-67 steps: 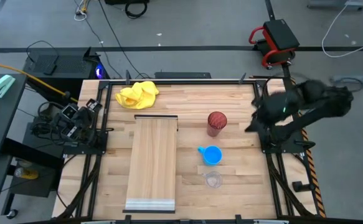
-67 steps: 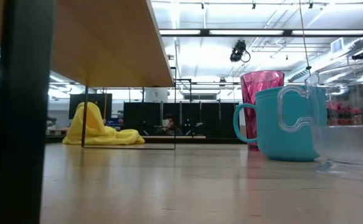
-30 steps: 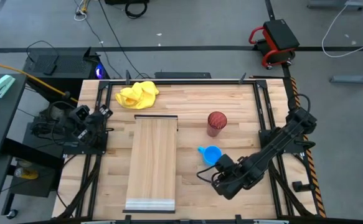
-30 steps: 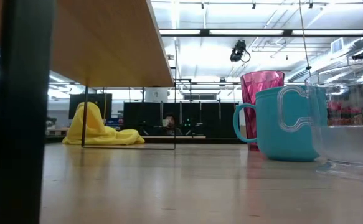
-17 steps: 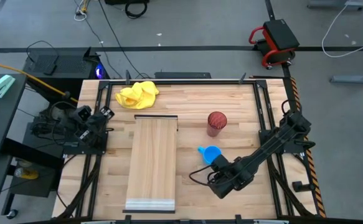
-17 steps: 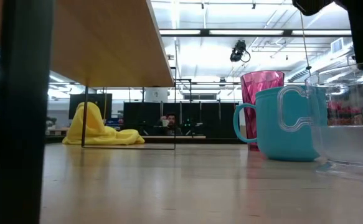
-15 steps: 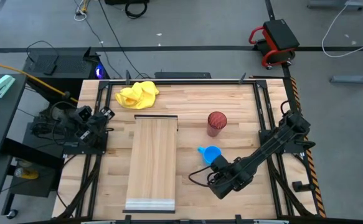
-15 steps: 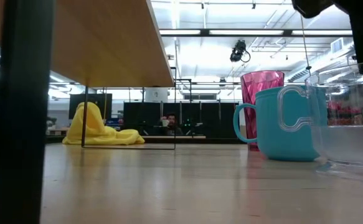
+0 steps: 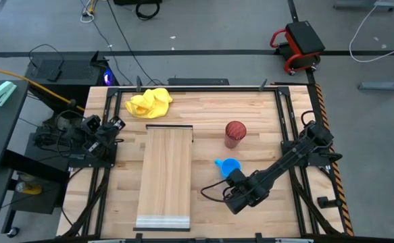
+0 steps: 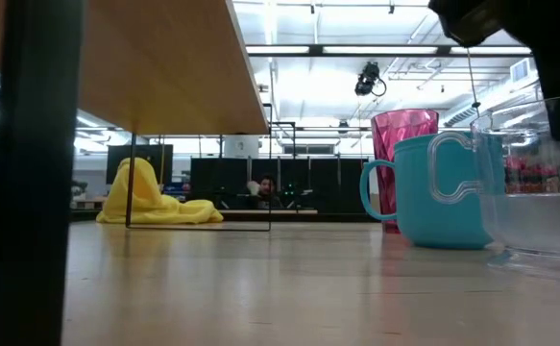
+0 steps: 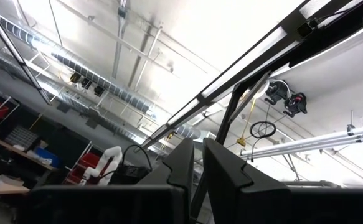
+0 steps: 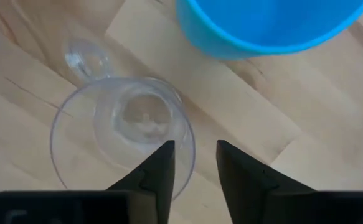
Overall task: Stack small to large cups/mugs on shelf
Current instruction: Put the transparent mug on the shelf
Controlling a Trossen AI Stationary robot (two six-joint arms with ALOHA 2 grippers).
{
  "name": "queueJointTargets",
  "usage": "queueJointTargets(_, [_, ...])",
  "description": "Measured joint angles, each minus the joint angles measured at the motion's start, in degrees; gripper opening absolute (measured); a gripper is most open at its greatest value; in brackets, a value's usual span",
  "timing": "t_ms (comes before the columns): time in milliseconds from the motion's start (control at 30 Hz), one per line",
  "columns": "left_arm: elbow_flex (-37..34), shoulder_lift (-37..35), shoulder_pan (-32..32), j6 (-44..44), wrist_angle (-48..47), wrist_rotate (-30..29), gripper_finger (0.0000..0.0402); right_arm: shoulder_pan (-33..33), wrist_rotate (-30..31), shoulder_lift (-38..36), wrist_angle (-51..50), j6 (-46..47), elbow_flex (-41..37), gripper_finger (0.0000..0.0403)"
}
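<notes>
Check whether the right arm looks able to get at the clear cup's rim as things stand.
Probably yes. The right gripper hangs directly above the clear cup, its jaws apart, straddling the rim wall on one side. The blue mug stands beside the cup, apart from it, and nothing lies between fingers and rim.

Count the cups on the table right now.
3. Red ribbed cup right of the shelf; blue mug nearer the front; clear cup directly under the right claw, hidden from above.
</notes>
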Motion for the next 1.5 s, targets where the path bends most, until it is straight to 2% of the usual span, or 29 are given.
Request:
queueJointTargets(467, [0.0, 0.0, 0.0, 0.0, -0.3, 0.0, 0.0040, -2.4, -0.2, 0.2, 0.2, -4.1, 0.0, 0.0009])
queueJointTargets(700, [0.0, 0.0, 0.0, 0.3, -0.3, 0.0, 0.0030, -2.4, -1.9, 0.2, 0.4, -8.2, 0.3, 0.0005])
queueJointTargets(933, [0.0, 0.0, 0.0, 0.4, -0.3, 0.0, 0.0023, -2.4, -4.9, -1.3, -0.2, -14.6, 4.0, 0.0002])
queueJointTargets(1100, [0.0, 0.0, 0.0, 0.4, -0.3, -1.1, 0.0028, -3.3, -6.1, -4.6, -9.1, -17.0, 10.6, 0.0002])
queueJointTargets(1333, [0.0, 0.0, 0.0, 0.5, -0.8, -3.4, 0.0024, -8.6, -2.9, -8.2, -25.7, -21.4, 27.1, 0.0001])
queueJointTargets(1500, [0.0, 0.0, 0.0, 0.5, -2.1, -4.5, 0.0018, -16.2, 1.0, -8.9, -25.6, -30.1, 36.2, 0.0000])
